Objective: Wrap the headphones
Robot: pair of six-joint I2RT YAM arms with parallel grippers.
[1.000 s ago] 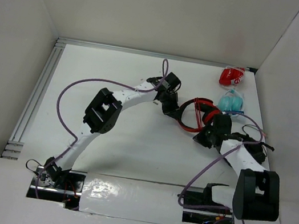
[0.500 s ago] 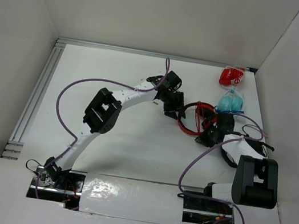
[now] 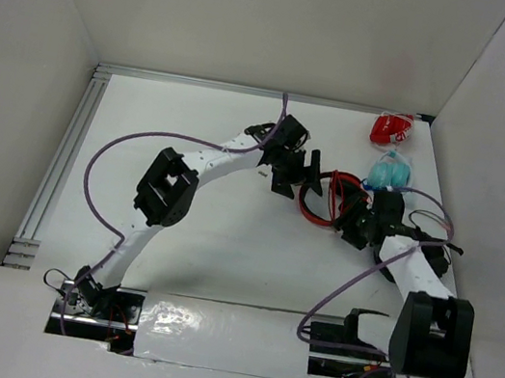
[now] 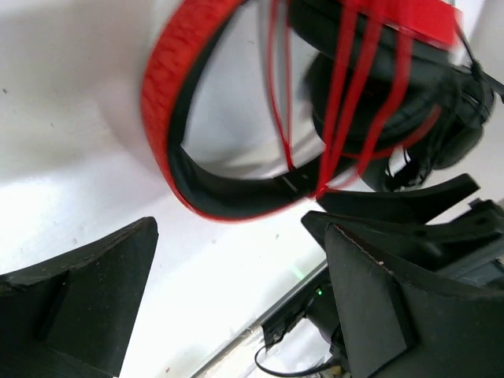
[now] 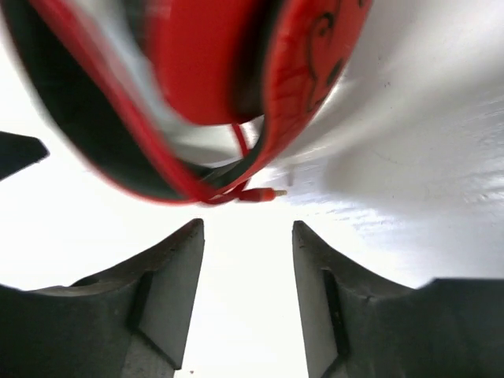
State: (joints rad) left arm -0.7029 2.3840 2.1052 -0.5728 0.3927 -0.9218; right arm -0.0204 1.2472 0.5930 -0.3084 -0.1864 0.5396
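The red headphones [image 3: 327, 198] lie on the white table between my two grippers, with the thin red cable [image 4: 346, 79] running in several strands across the headband and ear cups. In the left wrist view the black-lined headband [image 4: 169, 102] curves just beyond my left gripper [image 4: 240, 228], which stands wide open with only bare table between its fingers. My right gripper [image 5: 247, 228] is open too, a little short of the red ear cup [image 5: 213, 71]. The cable's plug [image 5: 264, 194] lies loose on the table just past its fingertips. From above, the left gripper [image 3: 306, 171] sits left of the headphones and the right gripper [image 3: 356, 225] sits to their lower right.
A small red packet [image 3: 391, 128] and a teal packet [image 3: 391, 172] lie at the back right, the teal one close behind the headphones. An aluminium rail [image 3: 67, 156] runs along the left edge. White walls enclose the table on three sides.
Both grippers have opened: the left one let go of the headband, the right one released near the ear cup. The headphones shifted slightly and now rest free on the table.
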